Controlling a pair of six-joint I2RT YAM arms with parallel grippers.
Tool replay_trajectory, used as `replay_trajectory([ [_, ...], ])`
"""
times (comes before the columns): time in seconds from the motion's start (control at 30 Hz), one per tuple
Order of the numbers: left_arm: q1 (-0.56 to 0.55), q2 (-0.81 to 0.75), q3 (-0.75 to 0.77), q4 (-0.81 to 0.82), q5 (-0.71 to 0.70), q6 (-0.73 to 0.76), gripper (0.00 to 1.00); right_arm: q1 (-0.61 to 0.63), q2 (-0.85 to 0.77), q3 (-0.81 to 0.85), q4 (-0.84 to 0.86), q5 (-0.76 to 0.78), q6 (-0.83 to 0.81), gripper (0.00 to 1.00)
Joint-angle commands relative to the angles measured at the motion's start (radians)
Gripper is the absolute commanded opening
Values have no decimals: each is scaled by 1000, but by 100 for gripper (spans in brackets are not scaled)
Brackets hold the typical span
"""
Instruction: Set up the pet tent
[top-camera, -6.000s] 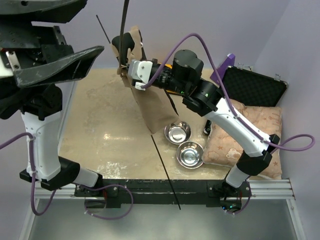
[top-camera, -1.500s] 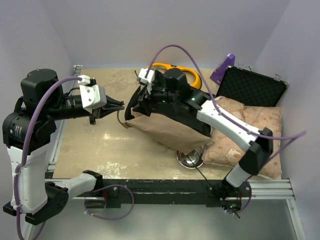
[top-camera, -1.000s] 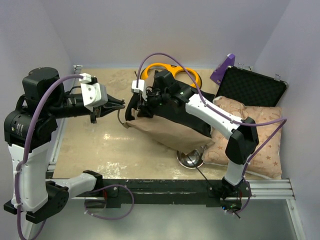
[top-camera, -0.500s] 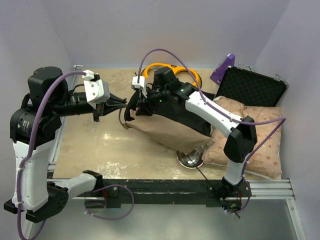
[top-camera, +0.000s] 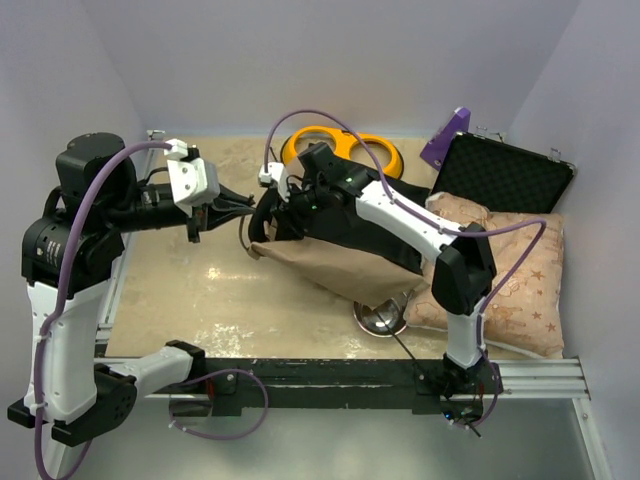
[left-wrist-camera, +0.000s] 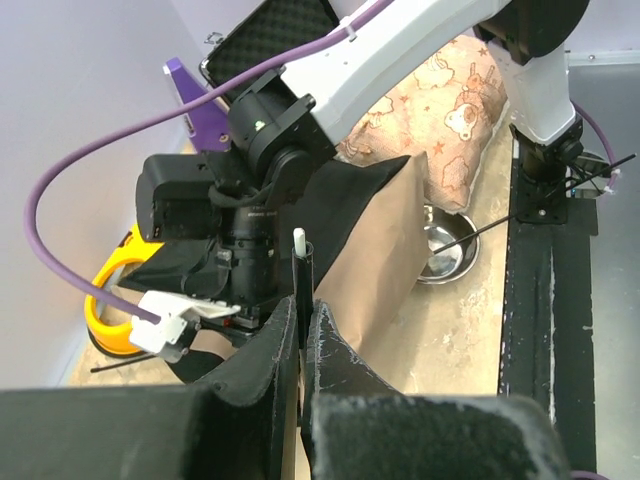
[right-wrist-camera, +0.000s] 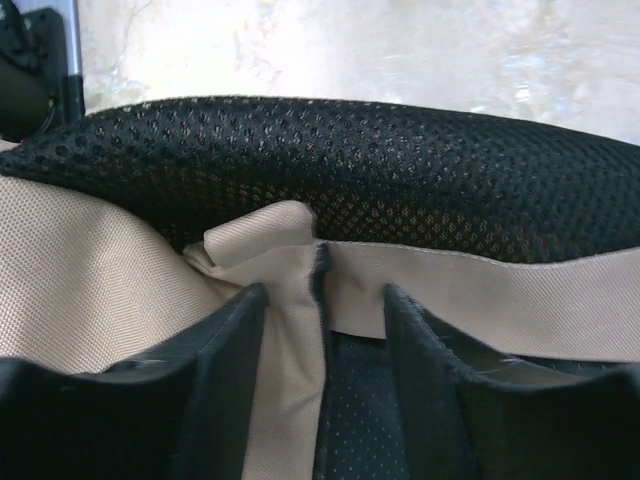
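While the pet tent (top-camera: 335, 265) lies collapsed mid-worktop (top-camera: 190, 290) as before, your right arm has swung aside in the top view, baring more of the yellow feeder (top-camera: 385, 155) at the far edge. The tent hides most of the steel bowl (top-camera: 380, 318), and the cushion (top-camera: 520, 290) lies at the right edge. From the left wrist, the left gripper (left-wrist-camera: 300, 318) is pinched tight on a white-tipped pole (left-wrist-camera: 299, 262); the right arm blocks the tent's far end. At the right wrist, the right gripper (right-wrist-camera: 322, 295) stands parted around a tan fold, clamping nothing.
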Motion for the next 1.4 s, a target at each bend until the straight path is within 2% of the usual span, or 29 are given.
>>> replay_trajectory([
  [0.0, 9, 8, -24, 18, -7, -20, 0, 5, 49, 93, -101, -130, -7, 45],
  [0.07, 7, 8, -28, 25, -5, -26, 0, 5, 70, 121, -133, -200, -24, 30],
  [0.1, 7, 5, -33, 26, -7, -26, 0, 3, 74, 125, -138, -216, -30, 18],
  [0.13, 7, 4, -38, 25, -11, -26, 0, 2, 69, 130, -133, -226, -31, 1],
  [0.27, 7, -13, -77, 31, -25, -33, 0, -29, 9, 124, -61, -272, 30, 0],
  [0.53, 7, -33, -177, 64, -25, -90, 0, -59, -202, -20, 341, -354, 368, 0],
  [0.73, 9, -44, -286, 116, -7, -160, 0, -63, -290, -94, 483, -375, 482, 0],
  [0.87, 44, -47, -381, 170, 36, -233, 0, -63, -353, -171, 637, -389, 599, 0],
  [1.13, 105, -20, -449, 150, 68, -234, 0, -66, -408, -227, 734, -374, 685, 0],
  [1.37, 217, 10, -516, 95, 131, -188, 0, -70, -437, -269, 792, -360, 729, 0],
])
